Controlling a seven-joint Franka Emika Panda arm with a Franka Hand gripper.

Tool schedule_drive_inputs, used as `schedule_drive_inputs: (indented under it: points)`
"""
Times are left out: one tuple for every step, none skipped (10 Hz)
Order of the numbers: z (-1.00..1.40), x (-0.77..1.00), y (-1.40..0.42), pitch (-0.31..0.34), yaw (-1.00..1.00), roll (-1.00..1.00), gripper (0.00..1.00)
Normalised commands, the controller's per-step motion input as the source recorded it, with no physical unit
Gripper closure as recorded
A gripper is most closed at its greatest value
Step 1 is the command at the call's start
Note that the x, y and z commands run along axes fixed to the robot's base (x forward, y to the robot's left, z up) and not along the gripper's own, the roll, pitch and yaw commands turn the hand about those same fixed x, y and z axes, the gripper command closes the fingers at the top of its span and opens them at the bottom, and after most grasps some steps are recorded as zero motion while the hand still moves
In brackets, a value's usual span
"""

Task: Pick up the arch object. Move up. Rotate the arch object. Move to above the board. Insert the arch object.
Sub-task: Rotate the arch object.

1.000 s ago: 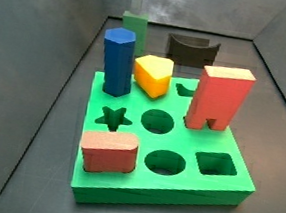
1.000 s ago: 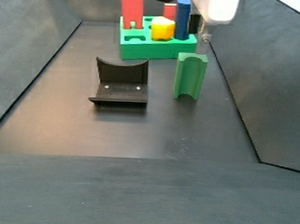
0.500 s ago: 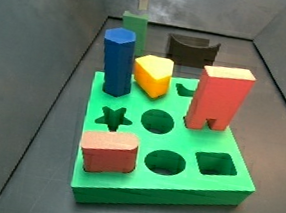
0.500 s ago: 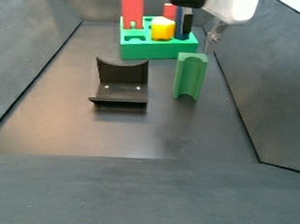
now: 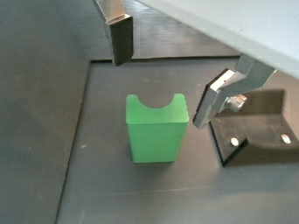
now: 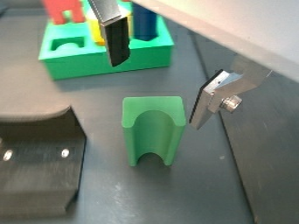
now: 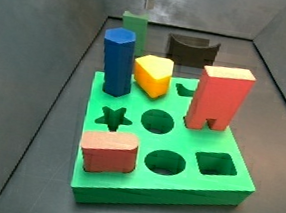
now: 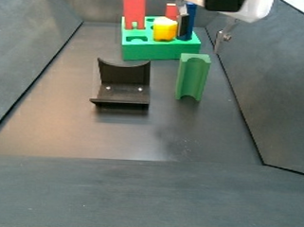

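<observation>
The gripper (image 6: 158, 74) is holding still above the plain mid-green upright arch object (image 6: 153, 129), fingers spread wide and empty, apparently lining up for the pick. The arch object stands on the dark floor, just beside the black block with a curved notch (image 8: 120, 82), well apart from the thick bright-green square board (image 8: 151, 44).

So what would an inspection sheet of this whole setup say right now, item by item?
Surface: dark floor with dark side walls.
Arch object: green arch object stands upright on the floor, apart from the board, not held; also in both wrist views.
Board: bright-green board carries a blue block, a yellow block, a tall red block and a low reddish block; star, round and square holes are open.
Clutter: black block with a curved notch, beside the arch object.
Hand: the hand is above the arch object, fingers apart, holding nothing.
Cables: nothing seen.
Surroundings: nothing seen beyond the walls.
</observation>
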Motion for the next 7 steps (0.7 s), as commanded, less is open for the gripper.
schedule_drive_inputs:
  points:
    - [-0.01, 0.01, 0.00, 0.017, 1.00, 0.01, 0.00]
    - [-0.01, 0.02, 0.00, 0.018, 1.00, 0.01, 0.00]
    - [-0.01, 0.02, 0.00, 0.020, 1.00, 0.01, 0.00]
    - [-0.01, 0.02, 0.00, 0.023, 1.00, 0.01, 0.00]
    - [-0.01, 0.02, 0.00, 0.025, 1.00, 0.01, 0.00]
    - [-0.01, 0.02, 0.00, 0.028, 1.00, 0.01, 0.00]
    - [-0.01, 0.02, 0.00, 0.034, 1.00, 0.01, 0.00]
